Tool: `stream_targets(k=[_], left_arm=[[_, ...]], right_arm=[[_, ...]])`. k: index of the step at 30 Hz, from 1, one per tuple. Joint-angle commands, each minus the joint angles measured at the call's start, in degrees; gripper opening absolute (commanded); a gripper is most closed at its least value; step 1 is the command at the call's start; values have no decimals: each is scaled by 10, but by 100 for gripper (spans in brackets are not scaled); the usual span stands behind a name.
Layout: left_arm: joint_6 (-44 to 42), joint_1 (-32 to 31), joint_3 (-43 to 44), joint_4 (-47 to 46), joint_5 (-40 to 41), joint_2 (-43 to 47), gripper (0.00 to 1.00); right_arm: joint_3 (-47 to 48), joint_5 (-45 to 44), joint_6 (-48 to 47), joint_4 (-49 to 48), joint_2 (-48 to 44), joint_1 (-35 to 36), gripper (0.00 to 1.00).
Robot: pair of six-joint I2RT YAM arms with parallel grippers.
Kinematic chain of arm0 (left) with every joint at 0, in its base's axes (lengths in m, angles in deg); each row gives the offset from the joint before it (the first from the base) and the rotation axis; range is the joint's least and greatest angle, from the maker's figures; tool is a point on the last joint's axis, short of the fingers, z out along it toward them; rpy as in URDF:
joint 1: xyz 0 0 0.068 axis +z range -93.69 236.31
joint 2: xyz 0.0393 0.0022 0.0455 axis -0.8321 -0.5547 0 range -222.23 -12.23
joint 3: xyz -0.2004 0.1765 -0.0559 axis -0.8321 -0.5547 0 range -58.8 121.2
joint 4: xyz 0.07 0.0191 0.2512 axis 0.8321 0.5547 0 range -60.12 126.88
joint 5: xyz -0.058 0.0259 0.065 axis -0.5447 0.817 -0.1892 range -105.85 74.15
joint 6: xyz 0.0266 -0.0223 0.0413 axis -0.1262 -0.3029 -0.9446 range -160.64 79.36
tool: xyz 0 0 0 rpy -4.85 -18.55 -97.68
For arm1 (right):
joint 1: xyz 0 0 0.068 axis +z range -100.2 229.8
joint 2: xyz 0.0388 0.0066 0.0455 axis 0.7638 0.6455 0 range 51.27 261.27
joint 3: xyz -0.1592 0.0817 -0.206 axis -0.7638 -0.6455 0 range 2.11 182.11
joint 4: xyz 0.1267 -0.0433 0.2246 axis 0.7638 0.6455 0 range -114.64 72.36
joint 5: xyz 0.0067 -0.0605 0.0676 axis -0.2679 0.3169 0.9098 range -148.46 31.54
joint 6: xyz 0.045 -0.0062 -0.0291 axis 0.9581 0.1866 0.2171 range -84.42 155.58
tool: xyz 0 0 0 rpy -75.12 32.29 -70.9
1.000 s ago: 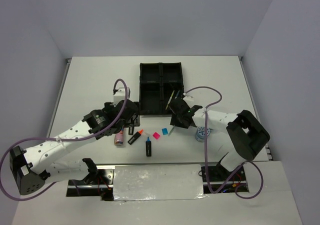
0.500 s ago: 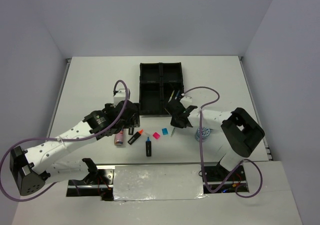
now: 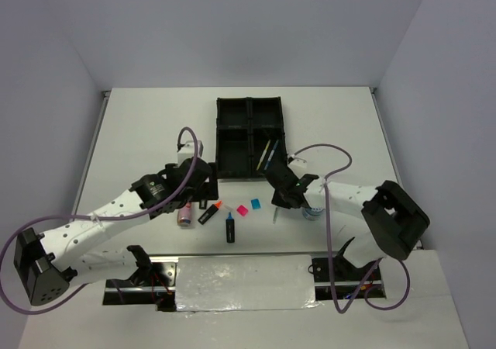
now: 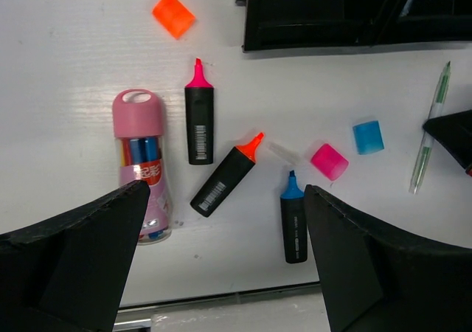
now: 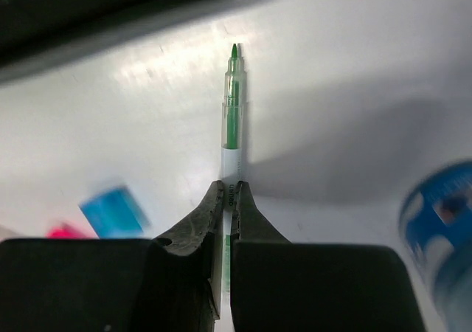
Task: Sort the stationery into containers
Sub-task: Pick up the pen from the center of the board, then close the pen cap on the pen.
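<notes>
right gripper (image 5: 227, 190) is pinched shut on the green pen (image 5: 233, 103) mid-barrel, down at the table (image 3: 139, 132) just short of the tray (image 3: 220, 132), pen axis straight out from the jaws, tip toward the tray.

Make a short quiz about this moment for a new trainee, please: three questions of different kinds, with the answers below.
1. True or false: the right claw is closed on the green pen.
2. Three loose caps lie on the table. Which colour lies far from the other two? A orange, B pink, C blue.
3. How many uncapped highlighters lie on the table?

Key
1. True.
2. A. The orange cap lies apart; the pink cap and the blue cap lie close together.
3. Three, with pink, orange and blue tips.
</notes>
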Motion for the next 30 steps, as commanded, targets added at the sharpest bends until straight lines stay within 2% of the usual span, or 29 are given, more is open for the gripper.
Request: stream_targets(k=[1,6,10,14,15,17,19,25,27,30], left_arm=[[4,4,-9,-52,-45,-13,99],[54,1,4,-96,-82,-54,99],[113,-5,23,-98,-62,-100,98],[209,-18,40,-85,-34,-148,96],[230,-28,46,-75,-25,-160,94],[289,-40,54,-55,6,-169,80],[333,-51,55,-39,18,-179,59],[364,-53,53,-36,4,-213,57],[369,-53,45,-45,-7,-223,50],[377,-53,44,-50,-11,-243,49]], right_arm=[[-13,9,-5,63,-68,16,0],[4,-7,-27,113,-153,34,0],[12,-18,-55,141,-227,41,0],[19,-30,-80,168,-273,43,0],[23,-32,-85,172,-278,43,0],[25,-33,-96,180,-289,44,0],[22,-35,-105,182,-296,44,0],[-6,-26,-125,157,-315,44,0],[-13,-25,-131,151,-317,44,0],[-19,-22,-139,139,-318,44,0]])
